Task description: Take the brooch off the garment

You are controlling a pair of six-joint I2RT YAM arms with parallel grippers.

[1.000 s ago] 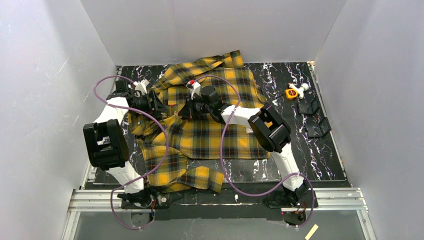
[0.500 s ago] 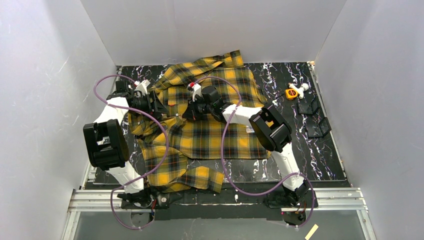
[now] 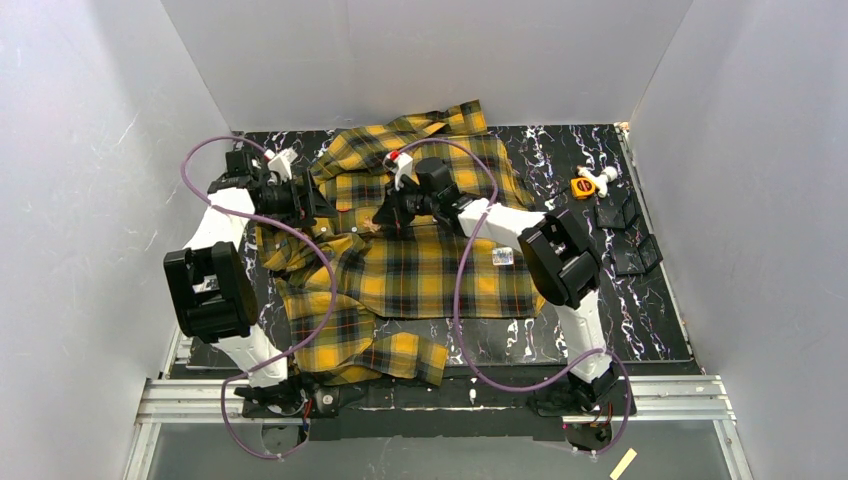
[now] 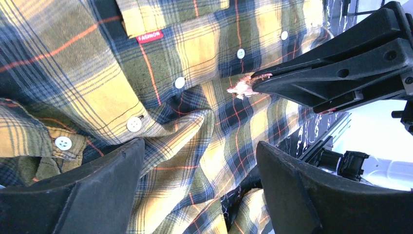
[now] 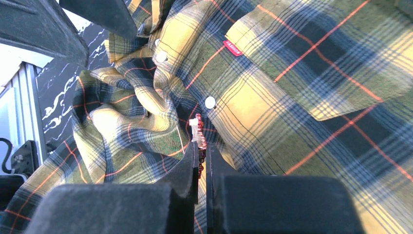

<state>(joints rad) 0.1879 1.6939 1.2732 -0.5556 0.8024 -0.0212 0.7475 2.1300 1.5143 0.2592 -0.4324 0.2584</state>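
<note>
The garment (image 3: pixel 420 255) is a yellow-and-black plaid shirt spread over the black mat. My right gripper (image 5: pixel 201 146) is shut on the brooch (image 5: pixel 197 130), a tiny cream ornament with a red edge, held at the fingertips just above the shirt's buttoned front. I cannot tell whether the brooch still touches the cloth. In the left wrist view the brooch (image 4: pixel 240 89) sits at the tip of the right gripper (image 4: pixel 260 83). My left gripper (image 4: pixel 199 144) is open over rumpled cloth, holding nothing. From above, the left gripper (image 3: pixel 320 205) is a little left of the right gripper (image 3: pixel 385 217).
A small white label (image 3: pixel 503 256) lies on the shirt near the right arm. An orange-and-white object (image 3: pixel 588 184) and black flat pieces (image 3: pixel 625 228) lie at the back right of the mat. White walls close in three sides.
My right arm has drawn back and to the right, its gripper rising from the cloth. The white label has come fully into view. The left gripper has shifted slightly toward the back.
</note>
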